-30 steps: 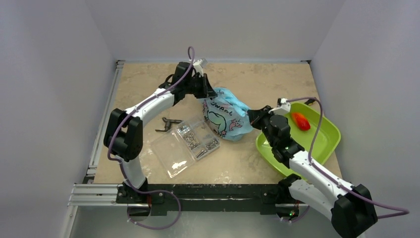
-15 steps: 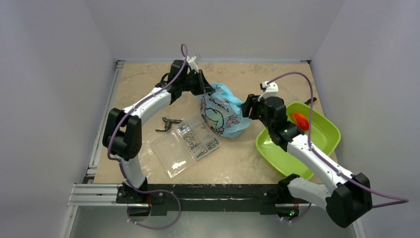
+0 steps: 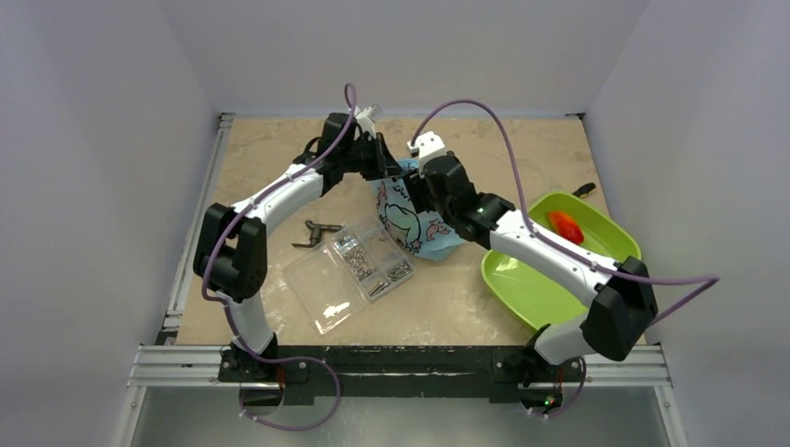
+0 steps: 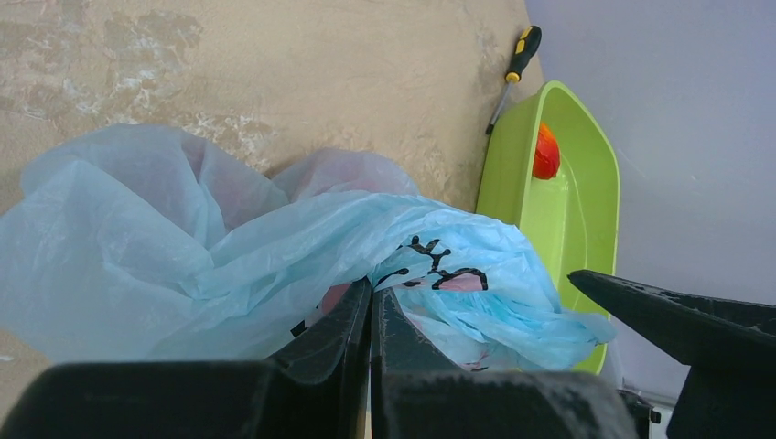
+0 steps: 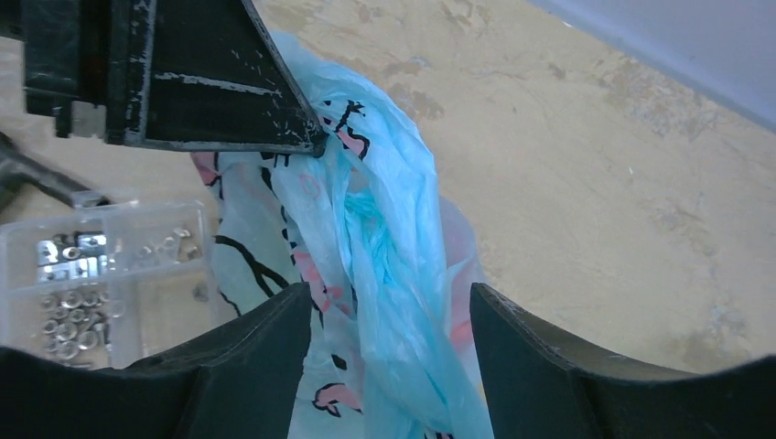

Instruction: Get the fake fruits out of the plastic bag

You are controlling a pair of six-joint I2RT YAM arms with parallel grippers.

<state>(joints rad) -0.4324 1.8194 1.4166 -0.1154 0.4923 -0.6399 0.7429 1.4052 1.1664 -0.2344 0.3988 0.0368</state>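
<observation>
Plastic bag (image 3: 416,223): far middle of worktop (image 3: 503,149), held up by one edge.
Left gripper (image 4: 371,302): clamped on bag rim.
Right gripper (image 5: 389,306): jaws apart above crumpled mouth.
Red fruit (image 3: 565,226): in green tray (image 3: 606,251), right edge.
Handling: keep rim taut; pinch the film with the right gripper to pull the bag open.

1. The bag (image 5: 384,238) is thin, crinkly, translucent plastic film.
2. The tray (image 4: 563,229) is smooth, glossy plastic, and the red fruit (image 3: 565,226) is glossy too.
3. The box (image 3: 326,284) is clear hard plastic holding shiny metal nuts (image 5: 66,322).
4. The table (image 3: 279,158) looks matt and mottled like stone.
5. The left gripper (image 4: 370,306) is matt black and scratched.
</observation>
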